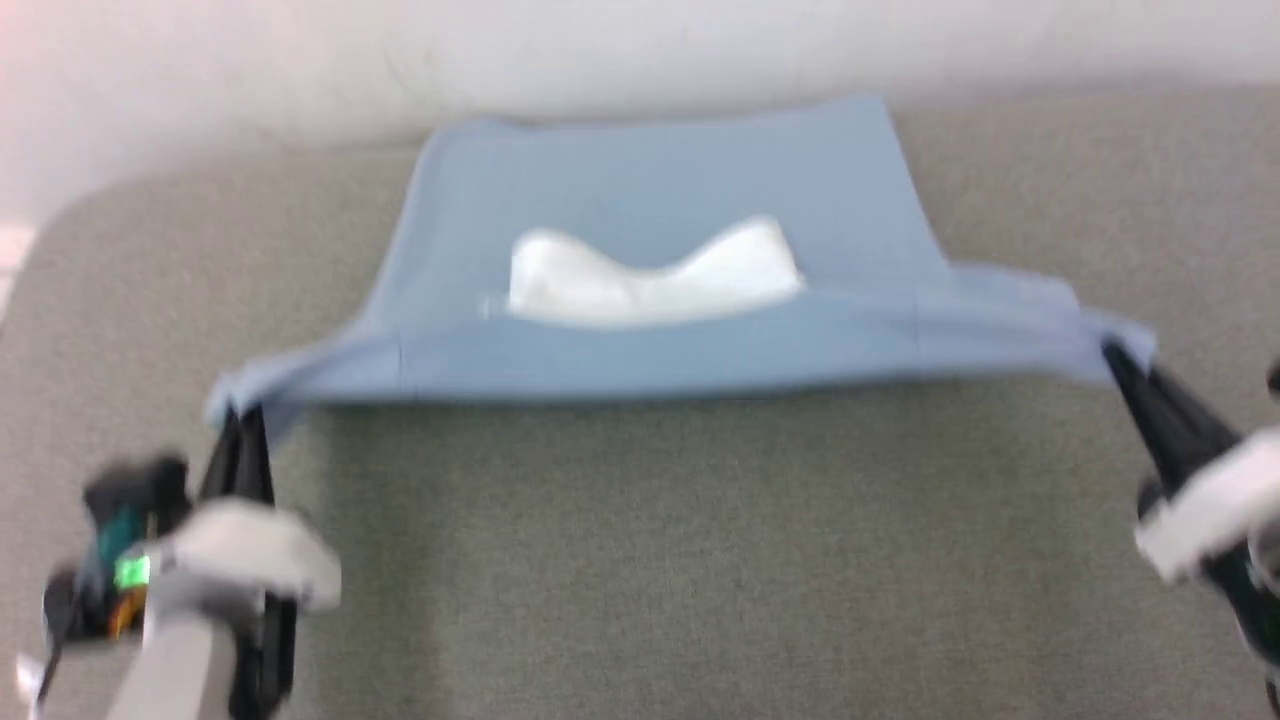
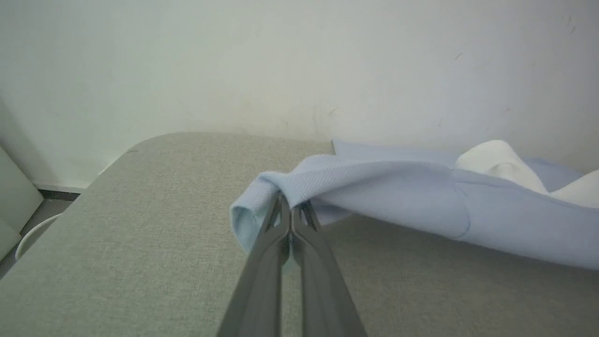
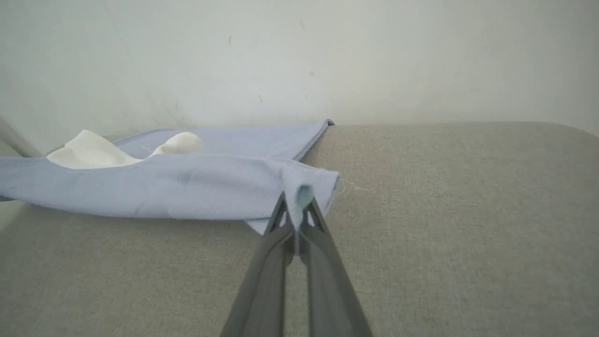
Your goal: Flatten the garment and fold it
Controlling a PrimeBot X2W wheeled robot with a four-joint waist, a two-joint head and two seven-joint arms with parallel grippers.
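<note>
The light blue garment [image 1: 650, 170] lies spread on the grey tabletop [image 1: 700, 560], its far edge close to the pale wall [image 1: 300, 60]. Its white collar [image 1: 650, 280] sits in the middle, facing up. My left pincer [image 1: 240, 418] is pressed together on the end of the left sleeve [image 2: 262, 196]. In the left wrist view the fingers meet at the tips with a fold of knit bunched over them. My right pincer [image 1: 1112, 352] is likewise closed, pinching the end of the right sleeve [image 3: 311, 180], with a bit of cloth caught between the tips. Between the two grips the near edge of the garment stretches in a band raised off the tabletop, while the far part rests flat. The head view is blurred.
</note>
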